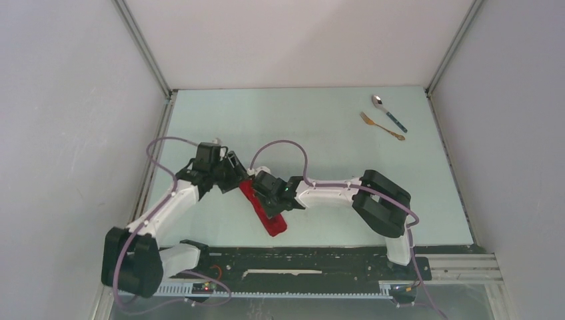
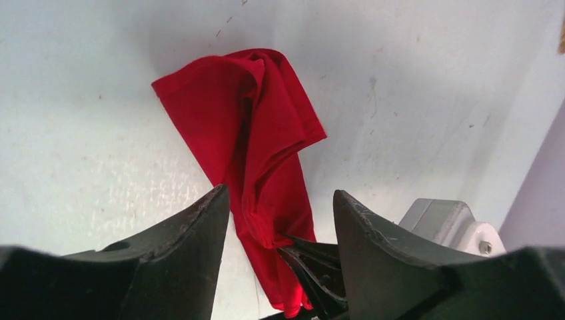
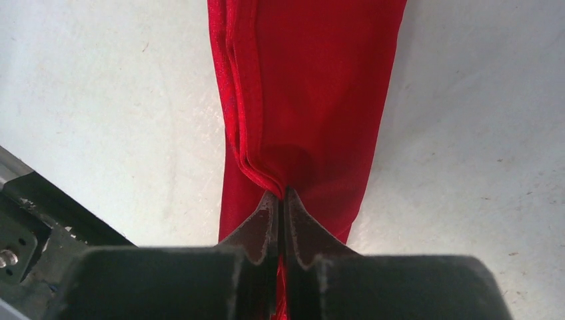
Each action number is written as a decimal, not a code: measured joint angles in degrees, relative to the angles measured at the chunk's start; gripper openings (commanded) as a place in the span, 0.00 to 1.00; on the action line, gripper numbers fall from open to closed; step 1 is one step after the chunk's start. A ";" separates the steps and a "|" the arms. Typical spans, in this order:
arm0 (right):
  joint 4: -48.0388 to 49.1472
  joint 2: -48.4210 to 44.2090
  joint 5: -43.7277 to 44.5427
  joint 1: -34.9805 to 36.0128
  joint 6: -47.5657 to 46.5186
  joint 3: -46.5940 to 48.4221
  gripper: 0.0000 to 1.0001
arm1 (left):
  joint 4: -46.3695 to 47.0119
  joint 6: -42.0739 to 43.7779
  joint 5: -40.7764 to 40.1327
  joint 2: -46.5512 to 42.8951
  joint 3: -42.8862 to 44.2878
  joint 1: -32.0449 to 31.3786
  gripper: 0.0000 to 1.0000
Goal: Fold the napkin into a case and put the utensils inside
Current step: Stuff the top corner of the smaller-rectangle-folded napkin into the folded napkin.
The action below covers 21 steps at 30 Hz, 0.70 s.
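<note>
Pale table [image 1: 300, 127] inside a plain enclosure
White back wall [image 1: 293, 40] at the table's far edge, two metal posts [image 1: 143, 47] rising from its far corners, a black slotted rail [image 1: 320, 257] along its near edge

The setting is a robotics lab test cell. A pale table [image 1: 320, 127] sits enclosed by plain white panels [image 1: 60, 120] in aluminium framing [image 1: 143, 47]. The left arm [image 1: 166, 203] and right arm [image 1: 333, 192] mount on a black base plate [image 1: 313, 257], with purple cabling [image 1: 288, 143] exposed.
</note>
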 measured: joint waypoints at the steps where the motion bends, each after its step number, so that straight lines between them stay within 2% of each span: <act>1: 0.15 0.00 0.07 0.00 0.79 -0.07 0.06 | -0.28 1.81 0.42 2.40 1.84 -0.22 0.64; 6: 0.57 -0.02 -1.31 -0.61 1.46 -0.35 0.06 | -2.47 5.97 -2.67 8.63 5.64 -3.72 0.63; 9: 1.07 -0.13 -2.01 -0.98 2.58 -0.79 0.06 | -4.37 7.50 -6.10 10.64 8.39 -5.42 0.56; 11: 1.81 -0.39 -2.58 -1.22 2.78 -1.33 0.06 | -4.20 7.74 -7.28 11.47 8.96 -6.25 0.56; 21: 2.91 -0.74 -3.85 -2.05 6.01 -2.40 0.06 | -0.13 7.06 -5.49 14.23 8.96 -6.69 0.57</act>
